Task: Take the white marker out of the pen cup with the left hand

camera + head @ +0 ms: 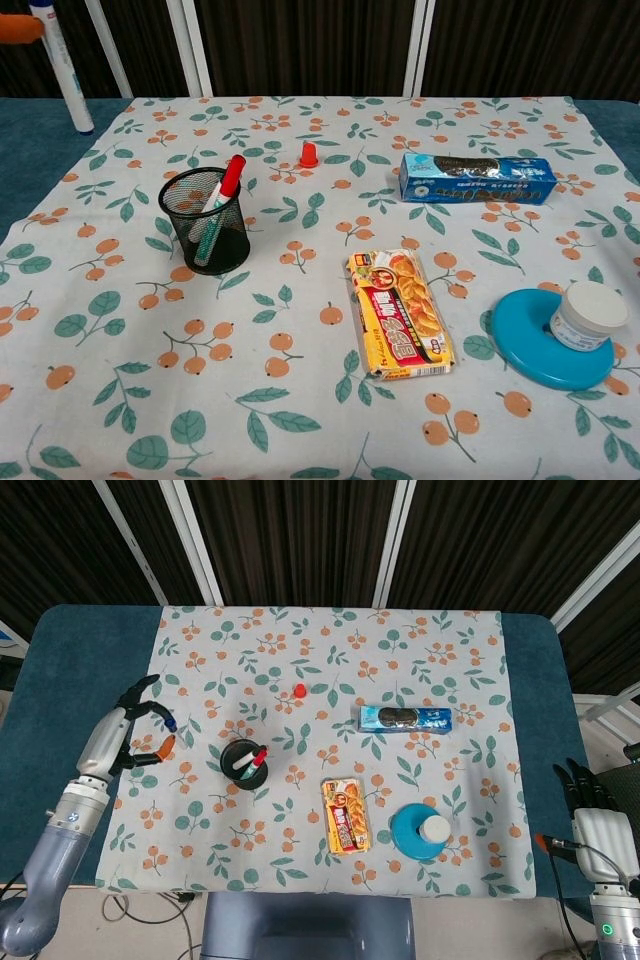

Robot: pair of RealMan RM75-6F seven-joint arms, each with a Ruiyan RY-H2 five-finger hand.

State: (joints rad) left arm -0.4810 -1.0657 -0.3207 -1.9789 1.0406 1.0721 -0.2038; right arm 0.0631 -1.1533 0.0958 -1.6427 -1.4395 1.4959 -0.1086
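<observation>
My left hand (122,733) is raised over the cloth's left edge, well left of the black mesh pen cup (242,763). It pinches the white marker (63,72), which hangs upright clear of the cup (208,222); from above only the marker's blue cap (170,721) shows. In the chest view just an orange fingertip (18,27) of that hand appears at the top left corner. A red-capped marker (226,184) still leans in the cup. My right hand (592,802) rests off the table's right edge, fingers straight, holding nothing.
A small red cap (309,154) stands behind the cup. A blue cookie box (477,179) lies at the back right, a snack packet (400,313) in the middle, and a white jar (588,312) sits on a blue disc (530,350) at the front right.
</observation>
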